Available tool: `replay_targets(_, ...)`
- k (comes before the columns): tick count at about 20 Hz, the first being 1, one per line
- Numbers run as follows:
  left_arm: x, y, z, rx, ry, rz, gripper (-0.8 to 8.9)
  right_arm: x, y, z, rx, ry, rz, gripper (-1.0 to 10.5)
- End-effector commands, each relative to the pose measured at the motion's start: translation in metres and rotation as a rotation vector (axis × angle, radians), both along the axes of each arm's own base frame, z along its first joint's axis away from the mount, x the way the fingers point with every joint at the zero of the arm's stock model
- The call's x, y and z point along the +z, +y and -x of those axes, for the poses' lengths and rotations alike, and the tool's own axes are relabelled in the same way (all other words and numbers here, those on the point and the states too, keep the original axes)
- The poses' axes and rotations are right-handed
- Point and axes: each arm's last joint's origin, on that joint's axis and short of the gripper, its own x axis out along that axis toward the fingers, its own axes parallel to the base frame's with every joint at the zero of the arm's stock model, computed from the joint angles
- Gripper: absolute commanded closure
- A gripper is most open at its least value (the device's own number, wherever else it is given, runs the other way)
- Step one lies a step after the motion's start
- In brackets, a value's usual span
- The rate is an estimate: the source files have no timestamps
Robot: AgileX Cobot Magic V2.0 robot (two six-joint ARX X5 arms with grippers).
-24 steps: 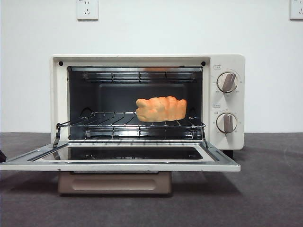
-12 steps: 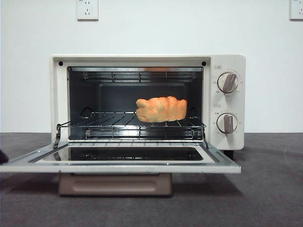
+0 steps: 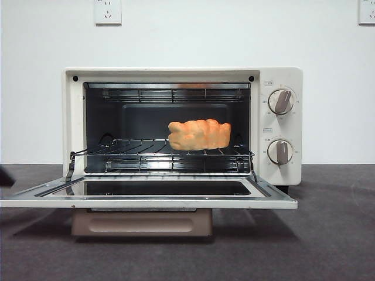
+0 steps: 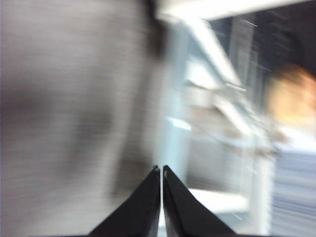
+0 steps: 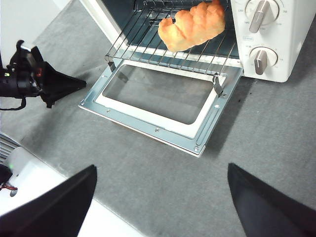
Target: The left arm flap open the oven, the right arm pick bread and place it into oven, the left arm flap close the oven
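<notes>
The oven [image 3: 281,126] was cream-white with a beige handle [image 3: 140,222]; the bread [image 3: 199,134] golden-orange; the surface [image 3: 328,234] dark grey; both tools black.

A dark grey, felt-like table surface [image 3: 328,234] is seen stretching across the lower part of the front view, met at the back by a plain white wall. A cream-white toaster oven [image 3: 281,79] is set directly on it, its door [image 3: 146,202] folded down flat and held just above the grey covering, with a shadow cast beneath. In the right wrist view the same grey covering [image 5: 266,123] is shown around the oven [image 5: 296,54], edged by a white border [image 5: 34,173] at the near side.
</notes>
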Motion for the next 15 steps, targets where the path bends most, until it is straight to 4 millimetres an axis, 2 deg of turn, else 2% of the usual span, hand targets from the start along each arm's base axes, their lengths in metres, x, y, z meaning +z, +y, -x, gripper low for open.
replay_targets(1, -0.005, 0.002, 0.001, 0.007, 0.025, -0.037, 8.05, 0.003, 0.000, 0.000, -0.002, -0.004, -0.015, 5.2)
replay_targets(7, -0.016, -0.001, 0.009, -0.037, 0.136, -0.079, 8.05, 0.003, 0.000, -0.001, -0.025, -0.018, -0.011, 5.2)
replay_targets(15, -0.017, -0.011, 0.013, -0.144, 0.139, -0.058, 8.05, 0.006, 0.001, -0.002, -0.025, -0.038, -0.029, 5.2)
